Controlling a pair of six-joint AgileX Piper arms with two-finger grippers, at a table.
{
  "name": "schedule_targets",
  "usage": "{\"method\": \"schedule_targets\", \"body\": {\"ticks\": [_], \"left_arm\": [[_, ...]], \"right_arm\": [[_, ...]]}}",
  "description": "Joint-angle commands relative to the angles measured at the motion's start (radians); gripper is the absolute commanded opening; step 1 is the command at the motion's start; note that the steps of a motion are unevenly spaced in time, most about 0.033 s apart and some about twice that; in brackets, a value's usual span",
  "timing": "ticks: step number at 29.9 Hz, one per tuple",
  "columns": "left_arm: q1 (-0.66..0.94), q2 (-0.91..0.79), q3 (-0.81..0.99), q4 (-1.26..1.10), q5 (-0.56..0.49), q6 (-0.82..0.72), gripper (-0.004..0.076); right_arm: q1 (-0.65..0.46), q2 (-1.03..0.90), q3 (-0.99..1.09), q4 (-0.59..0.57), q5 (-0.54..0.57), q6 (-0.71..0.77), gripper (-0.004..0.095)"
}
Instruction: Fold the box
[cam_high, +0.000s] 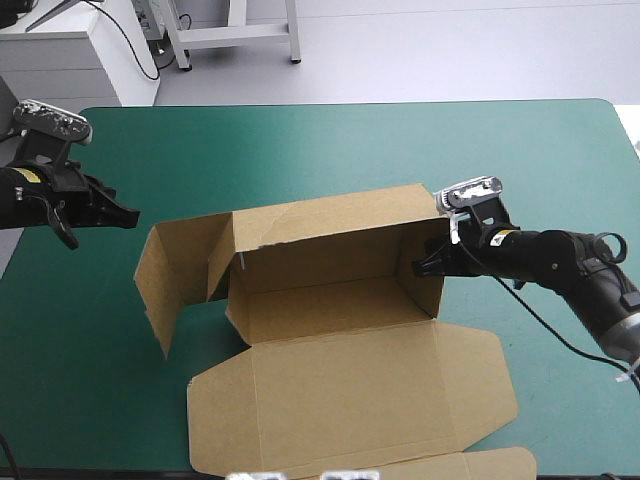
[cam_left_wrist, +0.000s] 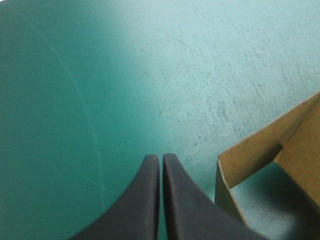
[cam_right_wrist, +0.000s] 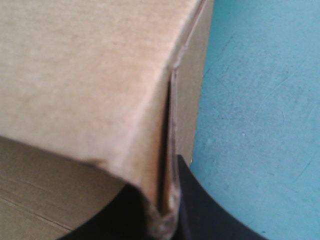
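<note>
Two claws: the left claw, pressed together and empty, hangs over the teal-green counter left of the brown box, which stands mid-counter, lid flat toward the near edge. The right claw pinches its raised right wall. Judged step: raising side walls; next, the splayed left wall needs swinging in.

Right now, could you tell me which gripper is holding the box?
The right gripper, shut on the box at its right wall; the left gripper is shut, apart from it.
</note>
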Motion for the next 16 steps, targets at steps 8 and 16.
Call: {"method": "schedule_targets", "body": {"ticks": [8,16], "left_arm": [[0.001,-0.023,-0.022,-0.014,-0.047,-0.012,0.0006],[0.001,-0.023,-0.022,-0.014,-0.057,-0.012,0.0006]], "right_arm": [[0.003,0.045,-0.230,-0.207,0.476,0.328,-0.0012],[0.003,0.172,-0.308,-0.228,0.562,0.332,-0.0012]]}}
